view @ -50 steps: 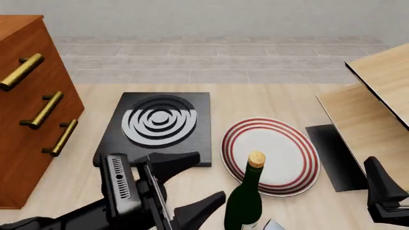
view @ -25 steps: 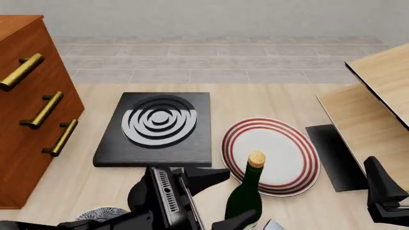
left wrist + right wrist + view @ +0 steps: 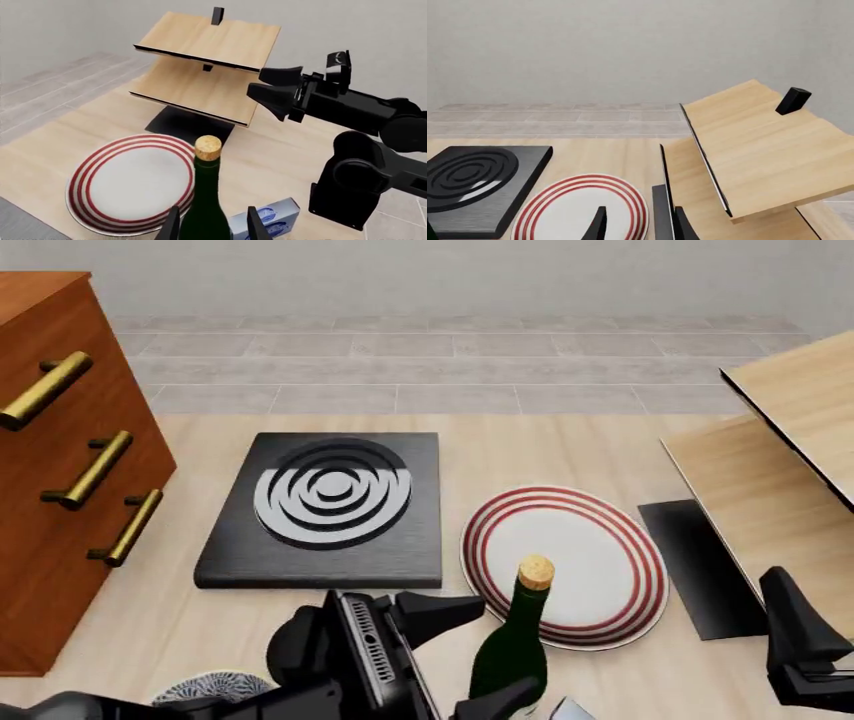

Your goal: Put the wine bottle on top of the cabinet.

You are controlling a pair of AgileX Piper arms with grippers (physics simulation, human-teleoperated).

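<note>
Pale wooden surface (image 3: 587,455) is being shown with the wine bottle (image 3: 513,655) standing beside the striped plate (image 3: 567,560), straddled without visible contact by the spread left hand (image 3: 212,227), while the cabinet (image 3: 60,470) is being caught only frontally and the right hand (image 3: 637,225) is being held empty, apart.

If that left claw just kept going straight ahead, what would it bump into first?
Most likely the wine bottle: in the left wrist view it stands right between the open fingers of the left gripper, though whether they already touch it is unclear.
</note>
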